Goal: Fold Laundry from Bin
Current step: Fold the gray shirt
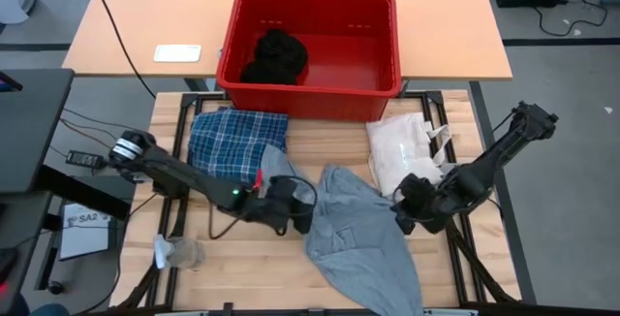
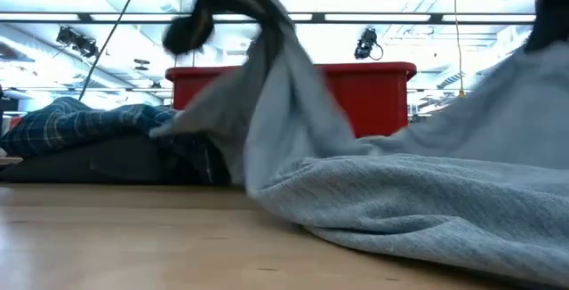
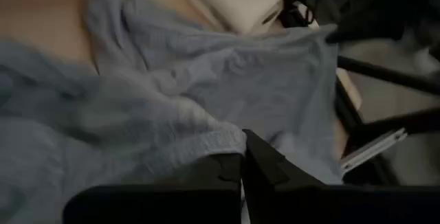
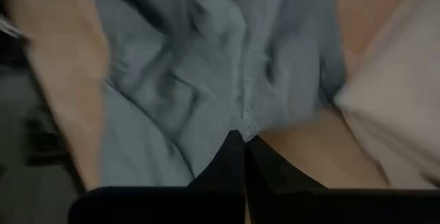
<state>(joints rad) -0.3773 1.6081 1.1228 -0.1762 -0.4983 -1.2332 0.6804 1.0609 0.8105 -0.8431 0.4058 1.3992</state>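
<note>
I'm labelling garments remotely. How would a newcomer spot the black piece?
Find the red bin at the table's far edge. The black piece lies crumpled inside it, toward its left. It is the only garment there; the others lie on the table.

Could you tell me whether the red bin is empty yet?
Not empty: the bin still holds one black piece, bunched against its left side; the rest of its floor shows bare red.

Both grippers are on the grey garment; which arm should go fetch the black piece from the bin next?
Probably left. The left gripper sits closer to the black piece, which lies in the red bin's left half. The right gripper is farther, with the white bag between.
</note>
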